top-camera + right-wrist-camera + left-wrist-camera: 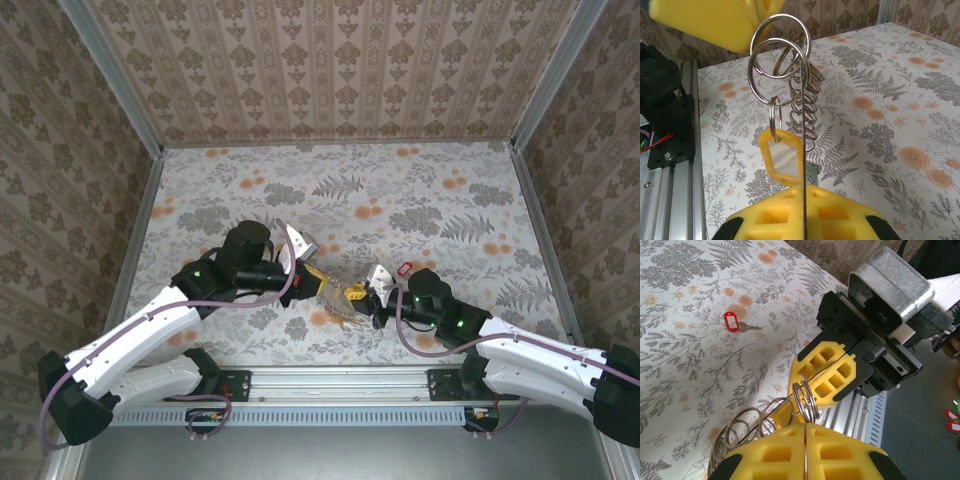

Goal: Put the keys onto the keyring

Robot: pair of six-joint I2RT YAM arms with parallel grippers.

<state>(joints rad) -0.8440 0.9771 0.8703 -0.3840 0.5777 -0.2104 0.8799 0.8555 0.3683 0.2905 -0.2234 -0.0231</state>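
The keyring [803, 125] is a thin dark wire, and it runs up out of my right gripper [803, 186], which is shut on it. A yellow-tagged key [785, 155] hangs by a small ring from two larger split rings [780, 47]. My left gripper [805, 424] is shut on those split rings [805, 399], close in front of the right gripper [815, 377]. A teal key head [813, 173] peeks out behind the yellow tag. Apart from all this, a red key [731, 321] lies flat on the table. Over the table's near middle, the left gripper [322, 283] and the right gripper [358, 293] meet, with the red key [404, 267] just beyond.
A chain of metal rings [740, 432] hangs in the air above the floral tablecloth [685, 365]. The aluminium rail [670, 165] at the table's near edge is on the near side of both grippers. Patterned walls [330, 70] enclose the table at the back and sides.
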